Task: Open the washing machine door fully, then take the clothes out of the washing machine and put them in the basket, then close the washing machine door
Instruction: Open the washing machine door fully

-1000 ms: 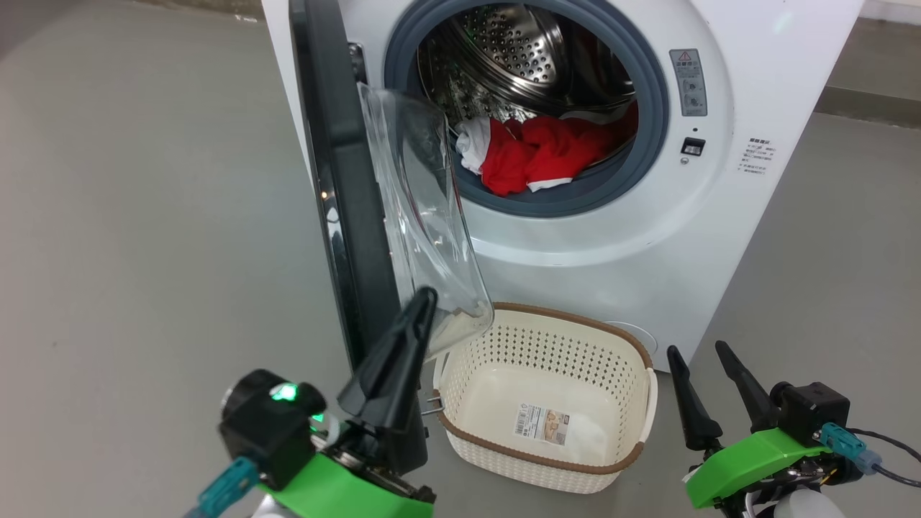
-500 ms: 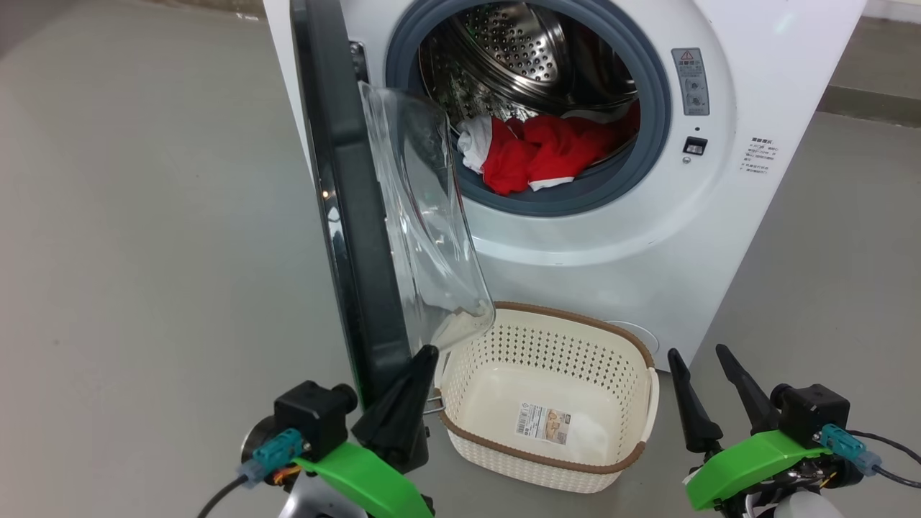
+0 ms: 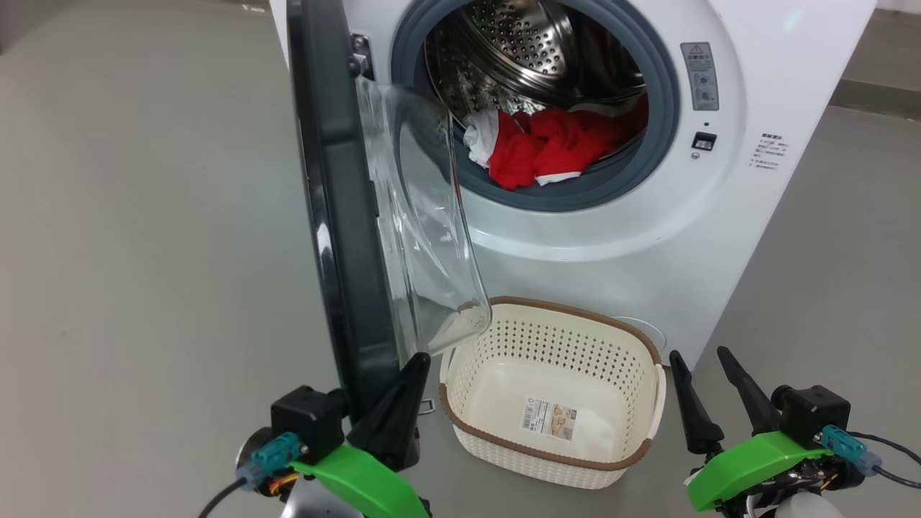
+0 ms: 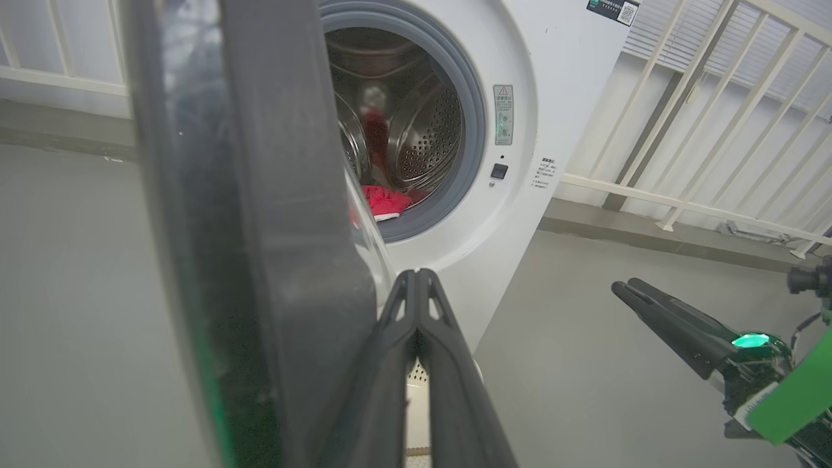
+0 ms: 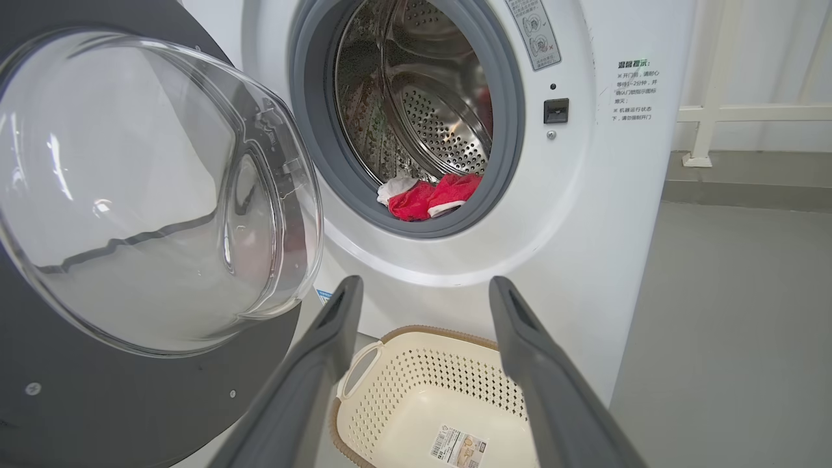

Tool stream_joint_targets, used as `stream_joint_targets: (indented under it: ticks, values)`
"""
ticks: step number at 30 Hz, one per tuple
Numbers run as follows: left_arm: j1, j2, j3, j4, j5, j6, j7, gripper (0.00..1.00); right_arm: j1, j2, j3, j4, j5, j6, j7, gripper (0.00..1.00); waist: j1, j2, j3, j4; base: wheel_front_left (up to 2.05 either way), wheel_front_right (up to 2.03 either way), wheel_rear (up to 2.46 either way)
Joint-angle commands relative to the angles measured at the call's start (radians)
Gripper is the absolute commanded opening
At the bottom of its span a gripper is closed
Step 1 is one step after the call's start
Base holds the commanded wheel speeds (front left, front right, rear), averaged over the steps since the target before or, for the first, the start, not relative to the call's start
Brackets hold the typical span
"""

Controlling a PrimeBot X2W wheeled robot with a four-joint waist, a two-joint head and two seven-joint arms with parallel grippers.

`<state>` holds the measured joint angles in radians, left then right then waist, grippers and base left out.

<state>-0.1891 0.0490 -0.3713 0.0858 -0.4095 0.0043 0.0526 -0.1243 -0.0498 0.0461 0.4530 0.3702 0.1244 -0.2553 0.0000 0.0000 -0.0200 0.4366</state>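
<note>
Our left hand (image 3: pixel 416 360), clenched shut, has sunk from the glass of the washing machine door (image 3: pixel 338 216) to beside its lower edge. Our right hand (image 3: pixel 698 354) waits spread. The basket (image 3: pixel 536 460) sits empty and the clothes (image 3: pixel 547 147) lie in the drum (image 3: pixel 525 43), but we judge pushing the door fully open comes next.

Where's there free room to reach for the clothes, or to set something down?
Free: the drum mouth above the clothes; inside the basket, bare but a label; floor left of the washing machine door. Crowded: between door glass and basket handle, by the left gripper.
</note>
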Motion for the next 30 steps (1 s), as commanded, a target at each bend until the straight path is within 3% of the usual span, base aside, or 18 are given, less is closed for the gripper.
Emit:
stream_joint_targets:
  ticks: [1,12,30]
  values:
    - [-0.003,0.021,0.058,-0.032,-0.004,0.031,0.000,0.00,-0.019,0.000,0.019,-0.019,0.007,0.006,-0.006,1.00,0.0000,0.0000,0.006,0.013,0.00,0.00,0.00]
    - [0.035,0.047,0.107,-0.086,-0.009,0.084,-0.009,0.00,-0.029,0.000,0.020,-0.012,0.000,0.006,-0.006,1.00,0.0000,0.0000,0.026,0.065,0.00,0.00,0.00]
    - [0.070,0.122,0.254,-0.117,-0.030,0.169,-0.041,0.00,-0.041,0.000,0.027,-0.007,-0.041,0.006,-0.006,1.00,0.0000,0.0000,0.070,0.077,0.00,0.00,0.00]
